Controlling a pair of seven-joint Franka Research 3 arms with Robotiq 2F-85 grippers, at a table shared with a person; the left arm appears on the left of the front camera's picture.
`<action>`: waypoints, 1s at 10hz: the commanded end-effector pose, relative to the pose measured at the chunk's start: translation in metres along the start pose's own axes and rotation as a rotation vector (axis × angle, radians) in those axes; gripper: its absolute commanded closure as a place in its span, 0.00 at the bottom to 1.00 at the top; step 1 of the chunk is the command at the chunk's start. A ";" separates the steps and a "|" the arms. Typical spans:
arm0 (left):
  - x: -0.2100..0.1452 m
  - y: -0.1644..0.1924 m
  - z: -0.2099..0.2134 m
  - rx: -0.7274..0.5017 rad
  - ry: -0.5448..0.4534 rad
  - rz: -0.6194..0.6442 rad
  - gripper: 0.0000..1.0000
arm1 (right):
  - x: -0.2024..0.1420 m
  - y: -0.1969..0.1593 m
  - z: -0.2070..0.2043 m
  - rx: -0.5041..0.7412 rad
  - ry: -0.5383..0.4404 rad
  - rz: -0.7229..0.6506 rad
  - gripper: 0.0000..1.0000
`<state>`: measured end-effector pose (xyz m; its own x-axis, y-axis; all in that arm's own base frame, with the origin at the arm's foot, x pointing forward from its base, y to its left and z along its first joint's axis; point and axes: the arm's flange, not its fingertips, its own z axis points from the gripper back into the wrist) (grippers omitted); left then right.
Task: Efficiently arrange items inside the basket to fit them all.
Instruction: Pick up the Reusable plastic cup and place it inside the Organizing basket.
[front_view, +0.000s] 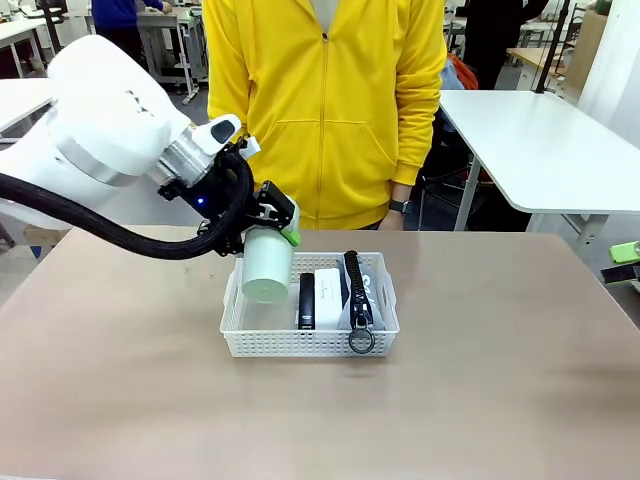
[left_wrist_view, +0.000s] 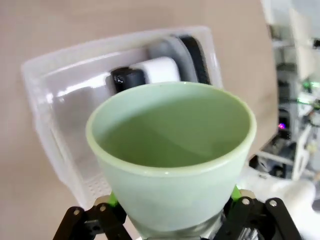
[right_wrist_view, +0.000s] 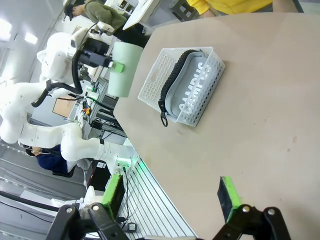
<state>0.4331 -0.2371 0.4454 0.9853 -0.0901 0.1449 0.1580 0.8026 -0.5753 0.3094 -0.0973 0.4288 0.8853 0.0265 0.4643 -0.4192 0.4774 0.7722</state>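
With the left gripper (front_view: 272, 222) clamped on the pale green cup (front_view: 266, 266) above the basket (front_view: 232, 318), and the right gripper (right_wrist_view: 170, 200) fully open and empty, early release risks tipping the cup onto the black stapler (front_view: 306, 299).

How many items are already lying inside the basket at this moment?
3. In the basket: the black stapler left of centre, the small white box in the middle, the grey zip pouch on the right. The pale green cup is still held above it.
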 end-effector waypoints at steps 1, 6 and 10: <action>0.010 -0.015 -0.012 0.139 0.025 0.091 0.14 | 0.003 0.004 0.001 0.013 -0.015 -0.017 0.00; 0.019 -0.024 -0.026 0.280 0.057 0.125 0.14 | 0.003 0.004 0.001 0.013 -0.015 -0.017 0.00; 0.031 -0.012 -0.062 0.398 0.033 0.145 0.14 | 0.003 0.004 0.001 0.013 -0.015 -0.017 0.00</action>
<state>0.4581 -0.2737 0.4113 0.9992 -0.0073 0.0400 0.0183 0.9592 -0.2820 0.3094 -0.0973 0.4288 0.8853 0.0265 0.4642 -0.4192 0.4773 0.7723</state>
